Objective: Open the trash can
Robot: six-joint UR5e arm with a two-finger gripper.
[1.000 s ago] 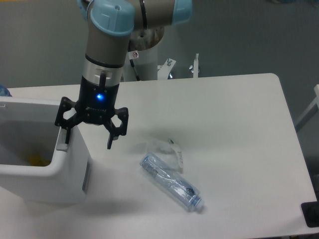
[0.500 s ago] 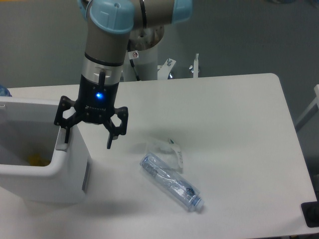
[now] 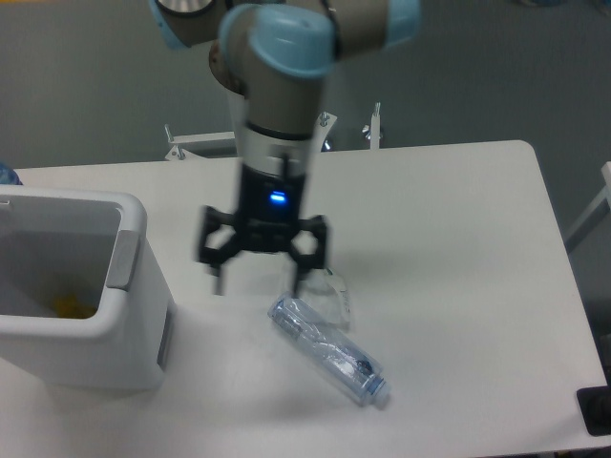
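Observation:
The white trash can (image 3: 119, 355) stands at the left edge of the table with its top open, so I see its inside and something yellow at the bottom. A grey tab (image 3: 121, 259) lies on its right rim. No lid shows over the opening. My gripper (image 3: 256, 284) is open and empty, hanging above the table to the right of the can and apart from it. Its image is blurred by motion. Its fingers point down just left of and above the clear bottle.
A clear plastic bottle (image 3: 329, 350) lies on its side on the table in front of the gripper, with a crumpled clear wrapper (image 3: 329, 286) beside it. The white table's right edge (image 3: 558, 267) is on the right. A dark object (image 3: 594, 410) sits at the lower right corner.
My gripper has moved right, away from the trash can's right rim, to a spot over the table near the bottle. It stays open. The can has not moved.

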